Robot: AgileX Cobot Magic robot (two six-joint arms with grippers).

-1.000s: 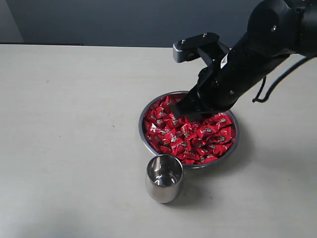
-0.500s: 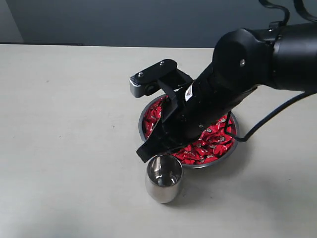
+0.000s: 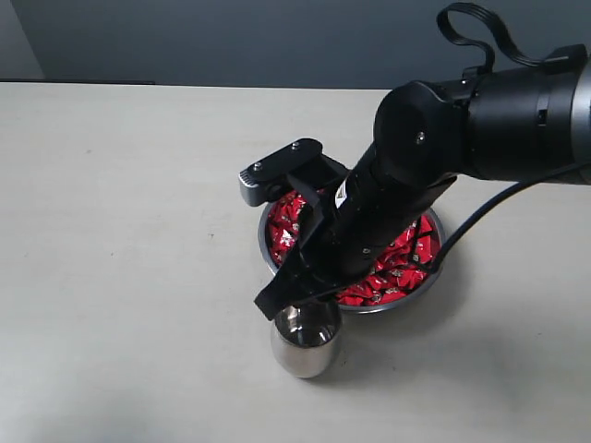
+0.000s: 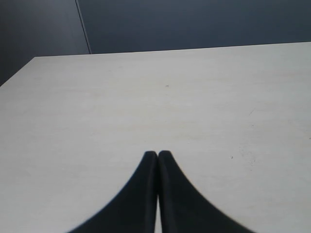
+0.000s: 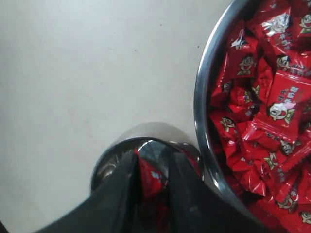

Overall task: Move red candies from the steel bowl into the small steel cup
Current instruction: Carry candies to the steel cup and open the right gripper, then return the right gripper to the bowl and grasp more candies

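Note:
The steel bowl (image 3: 432,273) (image 5: 202,102) sits mid-table, piled with red candies (image 3: 406,254) (image 5: 272,97). In front of it stands the small steel cup (image 3: 303,352) (image 5: 146,132). My right gripper (image 3: 294,300) (image 5: 153,160) hangs right over the cup's mouth, shut on one red candy (image 5: 151,177) held between its fingers. The arm hides much of the bowl and the cup's rim in the exterior view. My left gripper (image 4: 157,154) is shut with nothing in it, over bare table; the exterior view does not show it.
The pale tabletop (image 3: 129,231) spreads wide to the left of the bowl and cup. A dark wall (image 3: 231,37) runs behind the table's far edge. A black cable (image 3: 480,217) loops from the right arm over the table beside the bowl.
My right gripper rose out of the bowl with a candy and swung toward the front left, ending over the cup. The left gripper's earlier state is not shown.

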